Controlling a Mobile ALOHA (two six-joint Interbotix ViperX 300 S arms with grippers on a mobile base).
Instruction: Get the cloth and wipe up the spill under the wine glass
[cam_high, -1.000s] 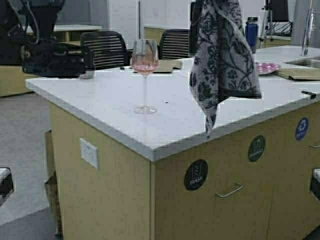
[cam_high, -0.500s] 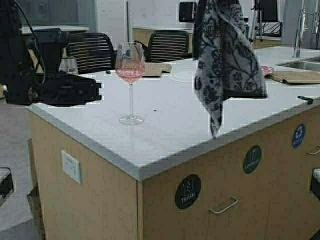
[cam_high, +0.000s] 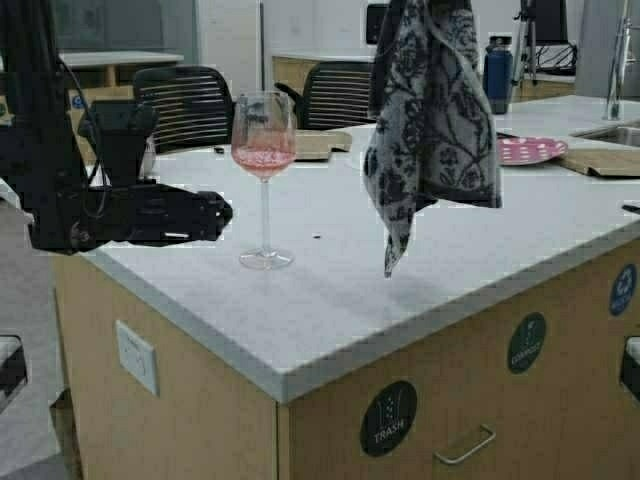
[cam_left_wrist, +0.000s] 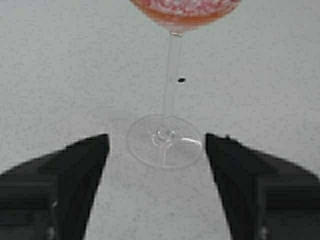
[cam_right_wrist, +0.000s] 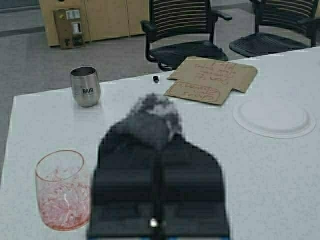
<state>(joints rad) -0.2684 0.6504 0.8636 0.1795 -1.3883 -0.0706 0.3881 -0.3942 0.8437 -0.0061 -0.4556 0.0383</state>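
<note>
The wine glass (cam_high: 264, 150) stands upright on the white counter (cam_high: 330, 300), with pinkish residue in its bowl. My left gripper (cam_high: 226, 212) is open and level with the stem, just left of it. In the left wrist view the glass foot (cam_left_wrist: 165, 142) lies between its two dark fingers (cam_left_wrist: 75, 175), not touched. I cannot make out a spill under the foot. My right gripper (cam_right_wrist: 159, 145) is shut on the cloth (cam_right_wrist: 156, 117). The floral cloth (cam_high: 432, 120) hangs in the air above the counter, right of the glass.
A steel tumbler (cam_right_wrist: 86, 86), flat cardboard (cam_right_wrist: 212, 79) and a white plate (cam_right_wrist: 274, 117) lie at the counter's far side. A pink plate (cam_high: 530, 150), a blue bottle (cam_high: 497, 70) and a sink (cam_high: 615, 133) are at the right. Chairs (cam_high: 190, 100) stand behind.
The robot has moved, so the counter has shifted in view. My left gripper has come closer to the glass stem. The hanging cloth has swung left, toward the glass.
</note>
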